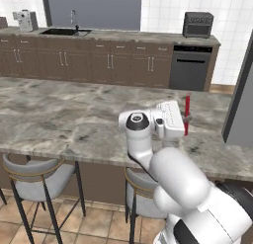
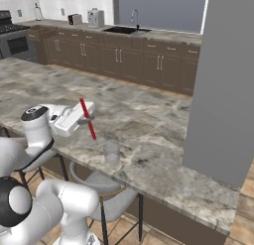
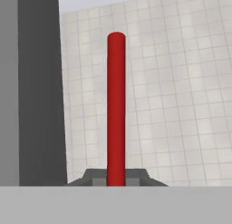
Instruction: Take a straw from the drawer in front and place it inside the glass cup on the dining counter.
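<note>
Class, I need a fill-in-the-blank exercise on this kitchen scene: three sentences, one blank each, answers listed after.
1. The gripper is shut on a straw whose colour is ____.
2. The glass cup stands on the ____ counter.
3. Inside, the cup is ____, since the straw is not yet in it.

Missing words: red; dining; empty

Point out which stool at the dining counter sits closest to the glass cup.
The stool tucked directly under the counter edge below the glass cup, its grey seat just beneath it. The other stool stands farther along the dining counter.
</note>
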